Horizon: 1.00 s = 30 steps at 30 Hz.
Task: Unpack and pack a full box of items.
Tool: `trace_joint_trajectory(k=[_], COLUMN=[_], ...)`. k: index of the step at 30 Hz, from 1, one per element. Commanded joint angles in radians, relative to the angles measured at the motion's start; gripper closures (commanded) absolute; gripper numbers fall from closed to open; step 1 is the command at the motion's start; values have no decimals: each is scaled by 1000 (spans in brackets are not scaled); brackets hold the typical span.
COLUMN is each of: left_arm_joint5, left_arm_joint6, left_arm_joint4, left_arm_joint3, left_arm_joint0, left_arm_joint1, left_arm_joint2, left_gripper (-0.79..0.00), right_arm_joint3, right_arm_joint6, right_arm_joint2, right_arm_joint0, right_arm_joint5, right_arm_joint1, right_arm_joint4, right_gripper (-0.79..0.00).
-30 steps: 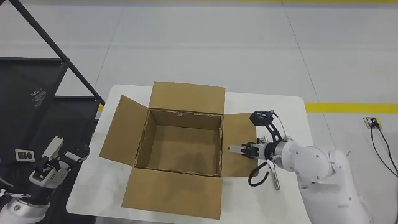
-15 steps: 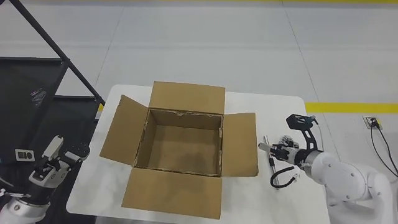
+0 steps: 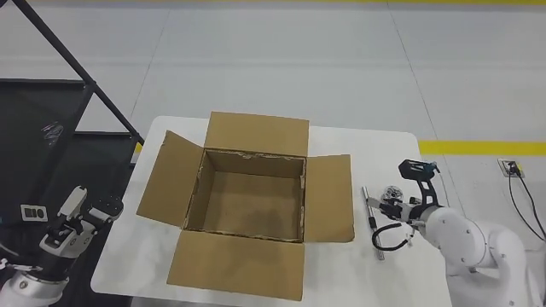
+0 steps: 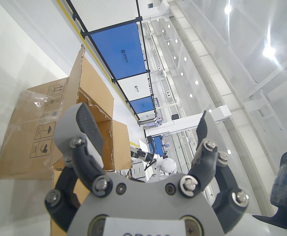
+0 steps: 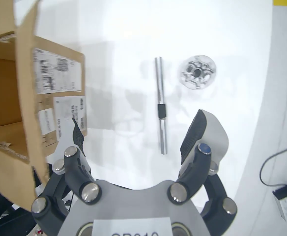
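Note:
An open cardboard box (image 3: 247,205) stands mid-table with all flaps spread, and its inside shows bare cardboard. To its right a metal rod (image 3: 373,222) with a black band lies on the white table, next to a small round metal part (image 3: 392,193). My right gripper (image 3: 386,213) hovers open just above them, and both lie beyond its fingertips: the rod (image 5: 161,99) and the round part (image 5: 198,71). My left gripper (image 4: 143,121) is open and holds nothing. It sits off the table's left edge (image 3: 104,209) and faces the box (image 4: 35,128).
The box's right flap (image 5: 28,99) stands close beside the right gripper (image 5: 136,128). The table (image 3: 375,149) has bare white surface behind and in front of the rod. A black frame with dark netting (image 3: 51,128) stands to the left. A cable and socket (image 3: 510,169) lie on the floor at right.
My right arm has drawn back from over the box's right flap to the table's right side. The rod and round part now lie uncovered beside it. The left arm has stayed still.

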Motion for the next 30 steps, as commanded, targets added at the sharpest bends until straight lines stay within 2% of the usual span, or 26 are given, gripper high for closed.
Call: trace_joint_trajectory(k=[1, 7, 10, 13, 14, 16, 30], left_arm_joint5=[0, 0, 0, 0, 0, 0, 0], left_arm_joint6=[0, 0, 0, 0, 0, 0, 0], left_arm_joint4=[0, 0, 0, 0, 0, 0, 0], left_arm_joint3=[0, 0, 0, 0, 0, 0, 0], left_arm_joint0=[0, 0, 0, 0, 0, 0, 0], left_arm_joint1=[0, 0, 0, 0, 0, 0, 0], left_arm_joint2=[0, 0, 0, 0, 0, 0, 0], left_gripper=[-785, -785, -785, -785, -785, -785, -785], right_arm_joint3=[58, 206, 244, 266, 273, 287, 405], right_arm_joint6=[34, 75, 69, 60, 57, 48, 3], right_arm_joint2=[-13, -84, -113, -140, -147, -162, -263], right_arm_joint0=[26, 96, 105, 107, 107, 109, 175], right_arm_joint5=[-48, -109, -119, -117, -116, -115, -57], right_arm_joint1=[5, 9, 9, 8, 8, 7, -4], right_arm_joint4=[-23, -74, -85, -103, -108, -112, -184], right_gripper=[-785, -785, -631, -539, -459, -409, -376])
